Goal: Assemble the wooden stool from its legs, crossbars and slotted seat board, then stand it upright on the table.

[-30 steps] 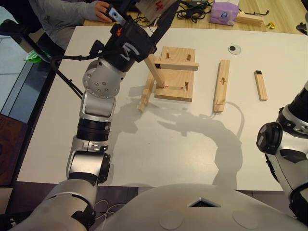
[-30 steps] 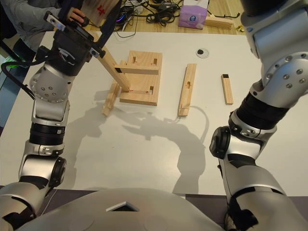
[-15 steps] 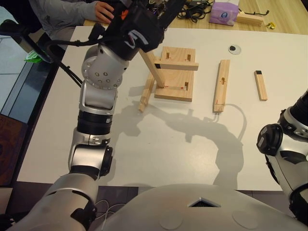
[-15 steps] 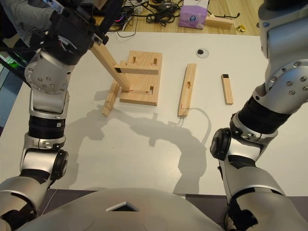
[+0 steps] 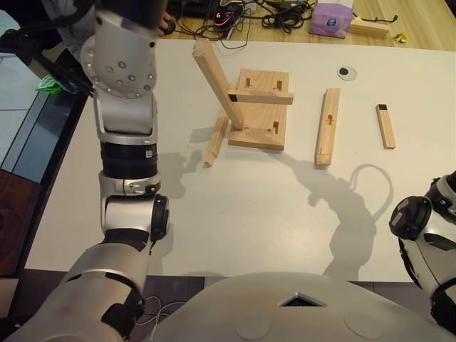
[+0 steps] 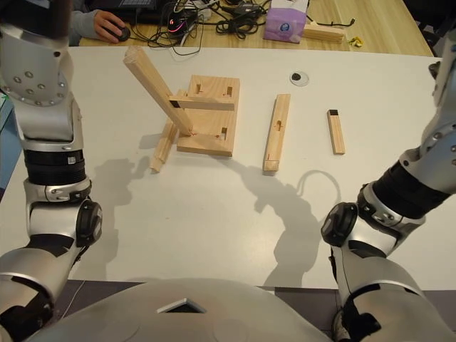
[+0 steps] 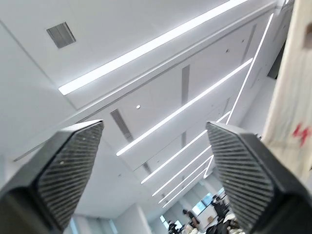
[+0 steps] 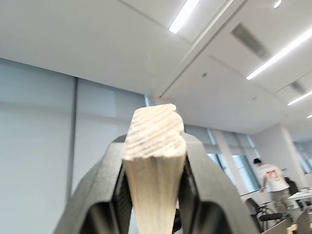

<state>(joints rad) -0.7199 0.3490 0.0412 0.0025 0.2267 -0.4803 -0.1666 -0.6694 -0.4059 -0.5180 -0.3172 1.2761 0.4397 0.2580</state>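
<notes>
The slotted seat board [image 5: 260, 117] lies flat at the table's back middle. One leg [image 5: 217, 82] stands tilted in its near left slot, leaning back-left, with nothing holding it. A crossbar [image 5: 265, 97] rests across the board. A second leg [image 5: 216, 140] lies against the board's left edge. A third leg [image 5: 328, 126] lies to the right, and a short crossbar [image 5: 385, 126] farther right. My left gripper [image 7: 153, 131] is open, raised toward the ceiling, with a red-marked wooden piece [image 7: 295, 97] beside it. My right gripper [image 8: 153, 140] is also raised and is shut on a wooden piece [image 8: 155, 165].
A small black disc [image 5: 347, 72] sits on the table behind the third leg. On the wooden desk beyond are a purple box [image 5: 332, 18], cables [image 5: 285, 8] and a wooden block [image 5: 369, 28]. The white table [image 5: 235, 206] has bare room in front.
My left gripper let go of the tilted leg and rose out of the head views. The leg stays standing in the seat board. The right arm moved sideways.
</notes>
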